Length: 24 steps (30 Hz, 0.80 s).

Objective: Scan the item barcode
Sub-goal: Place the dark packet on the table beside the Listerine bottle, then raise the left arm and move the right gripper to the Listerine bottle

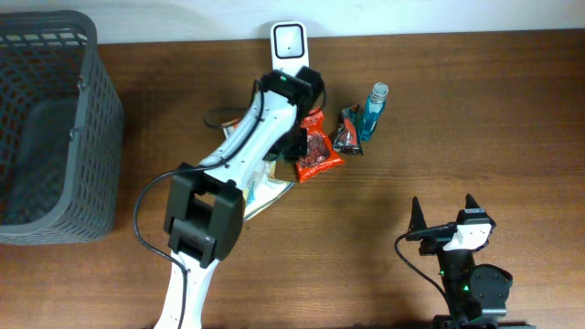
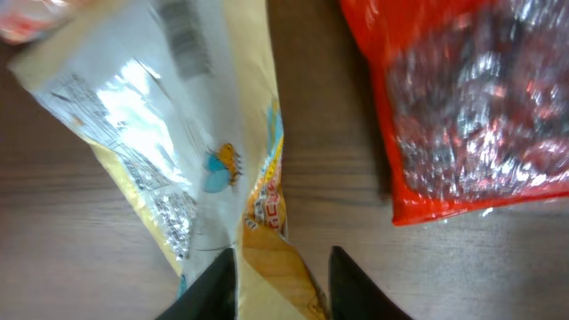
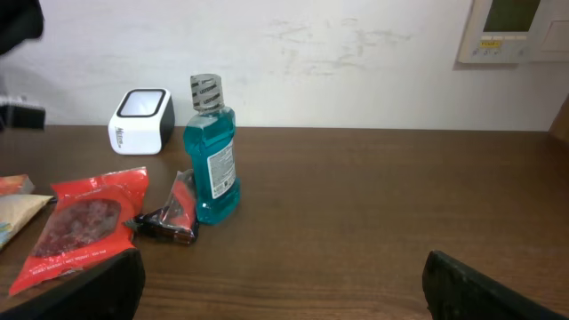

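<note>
Brown wooden table [image 1: 494,100] against a white wall, seen from above and from both wrists. Left claw [image 2: 284,260] lowered over a yellow snack packet [image 2: 160,116], dark fingers [image 2: 218,289] set one on either side of the packet's near, narrow end. Jaws part-way in, a sliver of wood showing between the foil and one finger; whether pinching the packet or merely straddling it, impossible to tell. Packet lying flat on the table, silvery back face up, long axis running from between the fingers away from the claw and slanting leftward in the wrist view. Barcode [image 2: 182,36] at the far end, ahead of the claw and to its left, blurred. Red packet [image 2: 471,107] ahead and to the right of the claw, apart from the yellow one, bare wood between them. Beyond the left claw, near the wall, a white scanner [image 1: 289,42]. Past the red packet, a blue bottle [image 1: 373,108] standing upright, with a small dark packet [image 1: 347,132] just beside its base. Grey mesh basket [image 1: 102,119] at the table's edge, well apart from the left claw. Right claw [image 1: 442,206] spread wide, holding nothing, well apart from all the goods; bottle and scanner ahead of it and to its left in its own view.
</note>
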Tool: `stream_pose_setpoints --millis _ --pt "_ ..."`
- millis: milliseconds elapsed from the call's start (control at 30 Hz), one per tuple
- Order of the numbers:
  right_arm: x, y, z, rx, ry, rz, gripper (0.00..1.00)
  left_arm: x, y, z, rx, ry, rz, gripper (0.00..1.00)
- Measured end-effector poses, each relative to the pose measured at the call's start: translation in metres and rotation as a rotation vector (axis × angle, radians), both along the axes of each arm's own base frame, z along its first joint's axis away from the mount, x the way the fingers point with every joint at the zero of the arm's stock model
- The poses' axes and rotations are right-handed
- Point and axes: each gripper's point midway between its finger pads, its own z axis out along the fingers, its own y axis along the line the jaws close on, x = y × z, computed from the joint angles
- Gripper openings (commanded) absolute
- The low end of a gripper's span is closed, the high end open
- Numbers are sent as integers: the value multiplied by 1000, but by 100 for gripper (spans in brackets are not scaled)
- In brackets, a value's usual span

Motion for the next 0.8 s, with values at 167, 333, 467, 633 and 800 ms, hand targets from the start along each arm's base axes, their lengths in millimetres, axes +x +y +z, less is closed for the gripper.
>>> stream_pose_setpoints --millis 167,333,467,633,800 --pt "0 0 0 -1 0 0 98 28 14 53 -49 -127 61 98" --pt "0 0 0 -1 0 0 99 39 21 114 -126 -271 91 99" --pt "0 0 0 0 0 0 98 51 57 142 -147 -341 173 99" --pt "0 12 32 37 -130 68 99 50 108 145 -110 -311 277 99" --pt "-19 67 62 252 -201 420 98 51 112 145 -109 -310 287 99"
